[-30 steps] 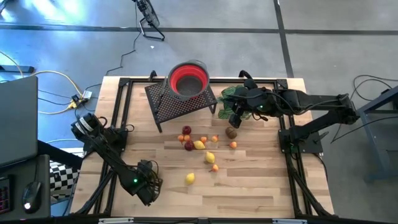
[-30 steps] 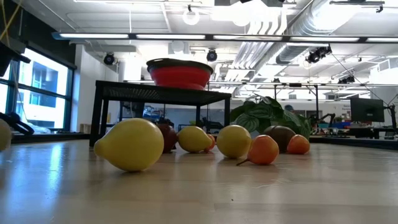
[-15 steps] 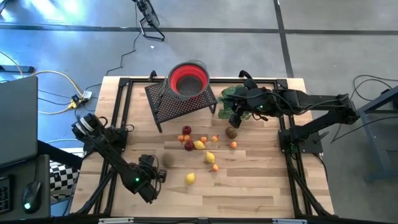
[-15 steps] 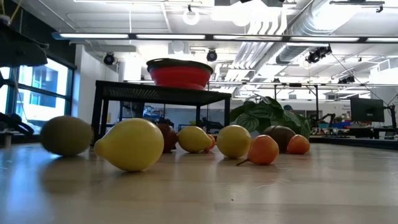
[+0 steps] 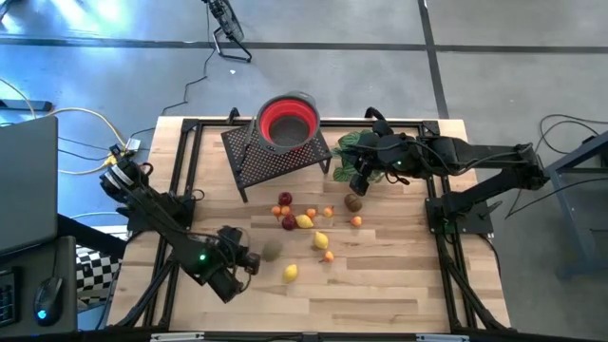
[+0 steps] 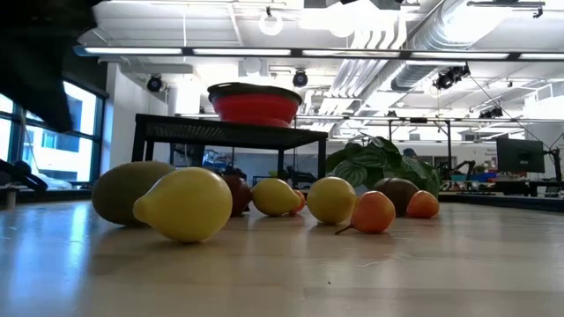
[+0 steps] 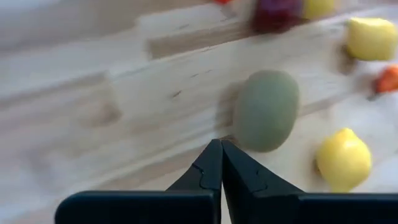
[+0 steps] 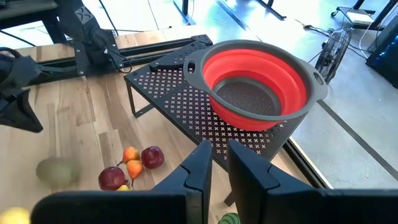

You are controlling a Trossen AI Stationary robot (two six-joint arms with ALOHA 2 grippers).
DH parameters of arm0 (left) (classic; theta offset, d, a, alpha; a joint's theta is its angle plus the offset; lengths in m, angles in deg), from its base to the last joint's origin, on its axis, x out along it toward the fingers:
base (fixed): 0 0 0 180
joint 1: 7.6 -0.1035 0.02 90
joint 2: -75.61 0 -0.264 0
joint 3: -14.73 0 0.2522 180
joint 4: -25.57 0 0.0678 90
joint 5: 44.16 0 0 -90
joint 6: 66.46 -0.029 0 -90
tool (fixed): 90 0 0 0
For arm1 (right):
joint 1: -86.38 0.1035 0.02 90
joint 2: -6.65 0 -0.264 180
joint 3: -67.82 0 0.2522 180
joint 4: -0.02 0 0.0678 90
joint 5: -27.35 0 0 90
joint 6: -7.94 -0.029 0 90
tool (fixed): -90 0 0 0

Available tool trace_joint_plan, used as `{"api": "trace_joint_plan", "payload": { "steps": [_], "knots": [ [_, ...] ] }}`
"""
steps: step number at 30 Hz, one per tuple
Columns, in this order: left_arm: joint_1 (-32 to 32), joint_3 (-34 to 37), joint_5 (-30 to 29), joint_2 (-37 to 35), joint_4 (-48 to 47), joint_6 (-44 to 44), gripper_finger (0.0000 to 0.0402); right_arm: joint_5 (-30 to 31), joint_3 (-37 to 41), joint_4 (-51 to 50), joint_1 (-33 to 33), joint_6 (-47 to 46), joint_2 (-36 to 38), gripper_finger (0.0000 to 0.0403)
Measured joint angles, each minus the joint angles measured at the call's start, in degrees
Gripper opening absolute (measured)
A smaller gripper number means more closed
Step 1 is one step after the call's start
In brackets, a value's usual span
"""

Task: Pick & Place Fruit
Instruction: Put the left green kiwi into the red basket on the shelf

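The fruit lies mid-table: lemons (image 5: 304,221) (image 5: 290,272), small orange balls (image 5: 328,212), dark red ones (image 5: 285,199) and a brown kiwi (image 5: 353,202). A green kiwi (image 5: 272,252) (image 7: 266,110) rests on the wood beside the near lemon (image 7: 344,160). My left gripper (image 5: 251,264) (image 7: 221,144) is shut and low over the table, with the green kiwi just beyond its tips. My right gripper (image 5: 359,180) (image 8: 217,152) hangs above the leafy plant at the far right, its fingers a narrow gap apart and holding nothing.
A red colander (image 5: 289,122) (image 8: 258,78) sits on a black perforated stand (image 5: 275,157) at the far middle. The green plant (image 5: 353,144) lies under the right arm. Black frame rails (image 5: 185,161) run along the table's sides. Bare wood stretches along the near edge.
The green kiwi has rolled along the table from beside my left gripper toward the right, up to the near lemon. My left gripper has followed it toward the right and a little toward the far edge, staying shut.
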Motion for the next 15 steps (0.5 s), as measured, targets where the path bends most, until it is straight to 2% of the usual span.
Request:
{"api": "trace_joint_plan", "payload": {
  "steps": [3, 7, 12, 15],
  "knots": [
    [-3.02, 0.0, -0.98, -0.02, 4.31, -9.98, 0.0025, 0.01, 0.0, -0.01, 0.0, -0.01, 0.0, 0.0043],
    [-7.67, 0.0, -0.77, -0.02, 11.05, -20.54, 0.0086, 0.02, 0.0, 0.02, 0.0, 0.0, 0.0, 0.0043],
    [-13.05, 0.0, 8.13, 0.15, 20.1, -36.03, 0.0176, 0.0, 0.0, 0.02, 0.0, -0.01, 0.0, 0.0043],
    [-15.34, 0.0, 14.26, 0.37, 22.8, -43.9, 0.0215, 0.0, 0.0, 0.01, 0.0, -0.01, 0.0, 0.0043]
  ]
}}
